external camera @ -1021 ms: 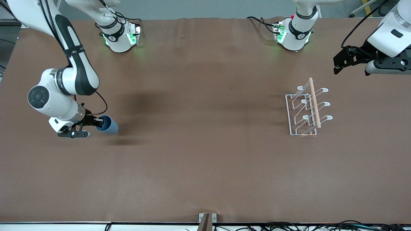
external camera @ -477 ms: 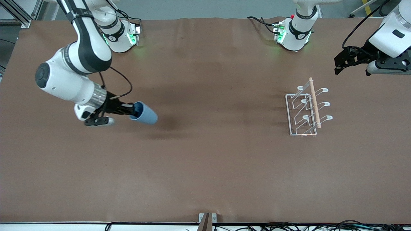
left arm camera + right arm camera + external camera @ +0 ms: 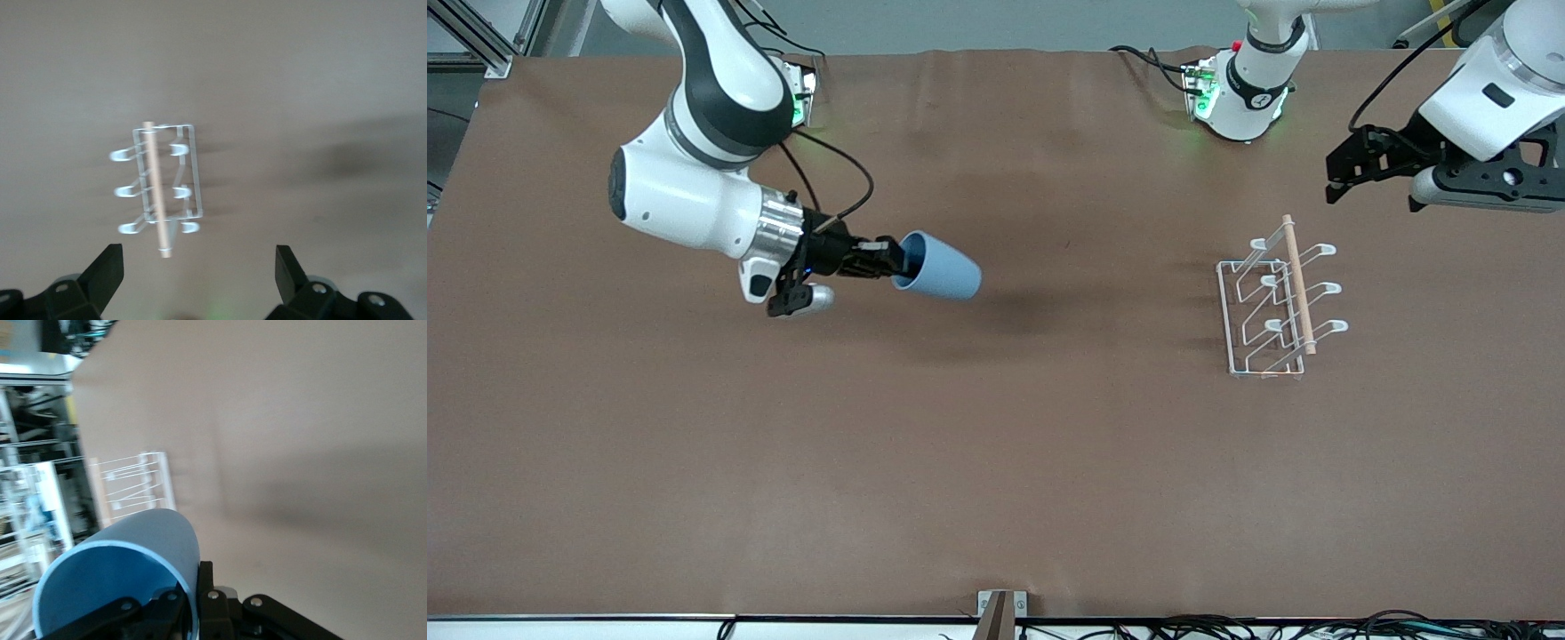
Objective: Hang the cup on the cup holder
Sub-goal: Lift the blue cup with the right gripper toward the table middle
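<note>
My right gripper (image 3: 896, 259) is shut on the rim of the light-blue cup (image 3: 940, 266) and holds it on its side in the air over the middle of the table. In the right wrist view the cup (image 3: 127, 573) fills the corner, its wall pinched between my fingers (image 3: 220, 600). The white wire cup holder (image 3: 1276, 302) with its wooden rod stands on the table toward the left arm's end; it also shows in the left wrist view (image 3: 163, 183) and the right wrist view (image 3: 133, 487). My left gripper (image 3: 1336, 178) is open and empty in the air over the table, by the cup holder.
The brown table (image 3: 996, 462) carries nothing else. The two arm bases (image 3: 1240, 93) stand along its edge farthest from the front camera. A small bracket (image 3: 1000, 609) sits at the table's nearest edge.
My right gripper has carried the cup from the right arm's end toward the middle of the table and higher. My left gripper has shifted slightly toward the cup holder.
</note>
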Tool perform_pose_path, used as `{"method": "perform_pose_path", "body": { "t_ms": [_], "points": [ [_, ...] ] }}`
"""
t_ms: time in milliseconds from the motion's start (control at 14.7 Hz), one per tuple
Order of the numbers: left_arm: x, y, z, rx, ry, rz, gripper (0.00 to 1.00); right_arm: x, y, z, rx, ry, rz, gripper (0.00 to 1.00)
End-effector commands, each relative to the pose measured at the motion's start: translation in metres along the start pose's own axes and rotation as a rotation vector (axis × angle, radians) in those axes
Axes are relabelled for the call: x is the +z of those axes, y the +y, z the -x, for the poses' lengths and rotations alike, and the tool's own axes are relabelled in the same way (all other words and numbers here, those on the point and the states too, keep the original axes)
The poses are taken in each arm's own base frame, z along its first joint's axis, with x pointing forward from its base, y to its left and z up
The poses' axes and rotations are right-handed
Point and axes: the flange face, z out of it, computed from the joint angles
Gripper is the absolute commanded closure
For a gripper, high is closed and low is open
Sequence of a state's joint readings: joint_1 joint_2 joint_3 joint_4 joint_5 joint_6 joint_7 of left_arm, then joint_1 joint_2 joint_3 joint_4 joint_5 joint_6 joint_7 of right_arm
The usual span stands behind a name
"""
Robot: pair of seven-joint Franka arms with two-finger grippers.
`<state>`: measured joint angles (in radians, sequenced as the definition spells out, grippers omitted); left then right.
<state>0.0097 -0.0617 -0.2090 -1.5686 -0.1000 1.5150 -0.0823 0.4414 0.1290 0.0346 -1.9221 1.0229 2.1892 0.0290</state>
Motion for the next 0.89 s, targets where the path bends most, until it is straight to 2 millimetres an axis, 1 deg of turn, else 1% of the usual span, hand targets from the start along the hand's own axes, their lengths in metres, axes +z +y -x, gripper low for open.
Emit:
{"method": "perform_pose_path", "body": {
  "t_ms": [0, 68, 136, 272, 340, 409, 477, 545, 681, 749, 817],
  "points": [
    [-0.001, 0.057, 0.006, 0.098, -0.011, 0.035, 0.0, 0.004, -0.033, 0.012, 0.01, -0.061, -0.124, 0.99],
    [0.002, 0.085, 0.012, 0.16, -0.013, 0.038, 0.0, 0.005, -0.044, 0.015, 0.005, -0.118, -0.156, 0.99],
    [0.0, 0.108, 0.018, 0.21, -0.005, 0.05, 0.0, 0.008, -0.049, 0.017, 0.003, -0.169, -0.172, 0.98],
    [-0.032, 0.139, 0.029, 0.278, 0.063, 0.074, 0.0, 0.017, -0.057, 0.018, -0.004, -0.256, -0.218, 0.98],
    [-0.037, 0.15, 0.033, 0.313, 0.076, 0.081, 0.0, 0.018, -0.062, 0.019, -0.017, -0.266, -0.247, 0.98],
    [-0.044, 0.165, 0.039, 0.365, 0.089, 0.086, 0.0, 0.02, -0.063, 0.018, -0.022, -0.268, -0.274, 0.98],
    [-0.05, 0.181, 0.046, 0.413, 0.105, 0.091, 0.0, 0.025, -0.06, 0.016, -0.024, -0.271, -0.291, 0.98],
    [-0.056, 0.203, 0.055, 0.455, 0.127, 0.1, 0.0, 0.028, -0.059, 0.015, -0.028, -0.27, -0.309, 0.98],
    [-0.057, 0.239, 0.069, 0.532, 0.156, 0.118, 0.0, 0.035, -0.055, 0.011, -0.032, -0.273, -0.317, 0.98],
    [-0.051, 0.255, 0.076, 0.586, 0.148, 0.124, 0.0, 0.036, -0.055, 0.011, -0.031, -0.274, -0.317, 0.98],
    [-0.043, 0.265, 0.073, 0.645, 0.143, 0.127, 0.0, 0.036, -0.055, 0.011, -0.031, -0.274, -0.317, 0.98]
  ]
}}
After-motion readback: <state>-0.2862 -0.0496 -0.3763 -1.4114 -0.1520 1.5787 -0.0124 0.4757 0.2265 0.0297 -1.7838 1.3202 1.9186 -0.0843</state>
